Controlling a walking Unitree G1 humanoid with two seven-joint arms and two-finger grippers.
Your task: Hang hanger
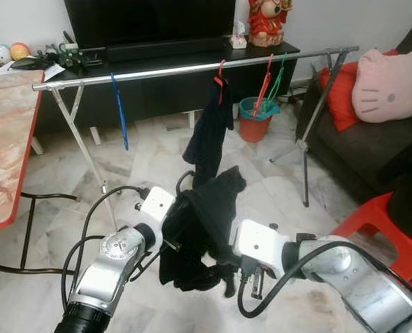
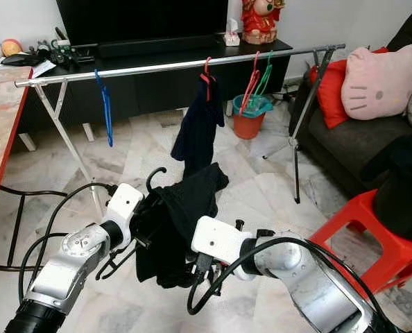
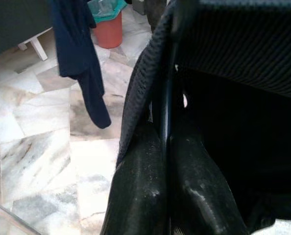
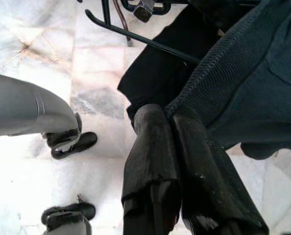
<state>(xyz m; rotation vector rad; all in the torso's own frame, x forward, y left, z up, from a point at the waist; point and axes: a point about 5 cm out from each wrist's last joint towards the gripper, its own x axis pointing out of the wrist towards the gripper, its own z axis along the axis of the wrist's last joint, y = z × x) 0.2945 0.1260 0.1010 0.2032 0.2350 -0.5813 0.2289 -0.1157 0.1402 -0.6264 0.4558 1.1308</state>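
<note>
I hold a black garment draped on a black hanger between both grippers, low over the marble floor. The hanger's hook sticks up at the garment's left. My left gripper is shut on the hanger's thin bar and the cloth around it. From the right, my right gripper is shut on the garment's ribbed edge; it sits at the cloth's right edge. The silver clothes rail runs across the room beyond and above the garment.
On the rail hang a blue hanger, a navy garment on a red hanger, and red and green hangers. An orange bin stands behind. A marble-topped table is left; a red stool and sofa are right.
</note>
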